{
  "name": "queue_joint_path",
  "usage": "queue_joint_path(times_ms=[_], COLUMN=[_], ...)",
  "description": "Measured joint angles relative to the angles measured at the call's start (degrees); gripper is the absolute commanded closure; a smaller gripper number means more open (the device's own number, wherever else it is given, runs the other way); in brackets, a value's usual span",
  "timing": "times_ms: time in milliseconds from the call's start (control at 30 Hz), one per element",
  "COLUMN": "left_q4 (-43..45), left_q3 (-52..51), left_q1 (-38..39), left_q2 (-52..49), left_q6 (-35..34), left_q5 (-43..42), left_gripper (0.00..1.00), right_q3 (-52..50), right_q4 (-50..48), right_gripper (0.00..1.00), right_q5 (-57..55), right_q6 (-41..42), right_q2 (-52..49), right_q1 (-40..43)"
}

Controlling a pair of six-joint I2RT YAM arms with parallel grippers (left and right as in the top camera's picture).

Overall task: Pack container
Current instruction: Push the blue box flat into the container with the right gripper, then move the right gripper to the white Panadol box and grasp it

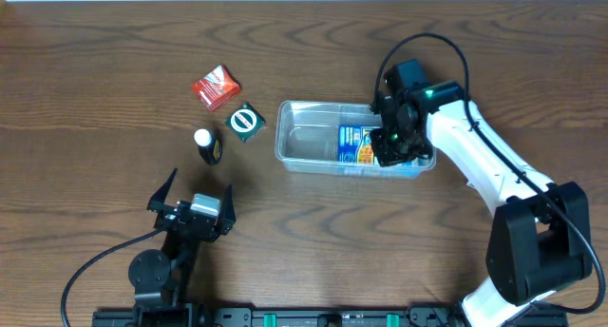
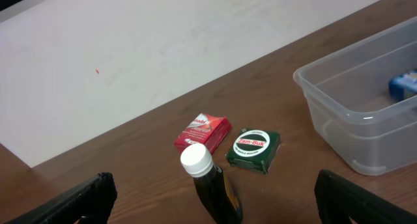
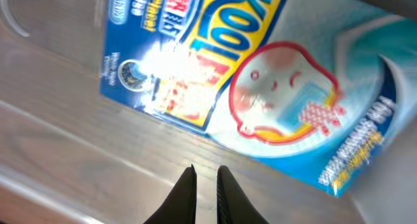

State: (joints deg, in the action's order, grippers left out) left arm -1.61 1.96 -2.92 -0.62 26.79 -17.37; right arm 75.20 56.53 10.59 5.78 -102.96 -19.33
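From above, the left jaws stand wide open over the brown desk (image 1: 95,80), holding nothing. Ahead of them a dark bottle (image 1: 207,144) with a white cap is nearest, a green box (image 1: 246,122) is just beyond to their right, and a red packet (image 1: 216,86) is farther on. The clear container (image 1: 309,142) sits well off to their right, and the right jaws hang inside one end of it, beside a blue packet (image 1: 356,144)

In the left wrist view, the fingers (image 2: 78,198) sit far apart at the bottom corners with the bottle between them. The container's corner is ahead to the right

In the right wrist view, the fingertips (image 3: 186,191) are almost together, with only a slit between them and nothing in it. The blue packet lies flat on the container's floor just ahead of them
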Motion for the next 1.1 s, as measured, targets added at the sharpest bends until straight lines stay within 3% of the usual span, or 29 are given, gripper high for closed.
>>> queue_joint_path(times_ms=[433,600,900,1100], left_q4=[0.0,0.0,0.0,0.0], left_q3=[0.0,0.0,0.0,0.0], left_q1=[0.0,0.0,0.0,0.0], left_q2=[0.0,0.0,0.0,0.0], left_q6=[0.0,0.0,0.0,0.0], left_q5=[0.0,0.0,0.1,0.2], left_gripper=[0.02,0.02,0.02,0.02], right_q3=[0.3,10.7,31.4,32.5], right_q4=[-1.6,7.0,26.5,32.4], right_gripper=[0.88,0.73,0.39,0.32], right_q5=[0.2,0.4,0.7,0.5], right_q6=[-0.9,-2.5,-6.8,-8.0], right_q2=[0.0,0.0,0.1,0.4], right_q1=[0.1,1.2,9.3,20.0])
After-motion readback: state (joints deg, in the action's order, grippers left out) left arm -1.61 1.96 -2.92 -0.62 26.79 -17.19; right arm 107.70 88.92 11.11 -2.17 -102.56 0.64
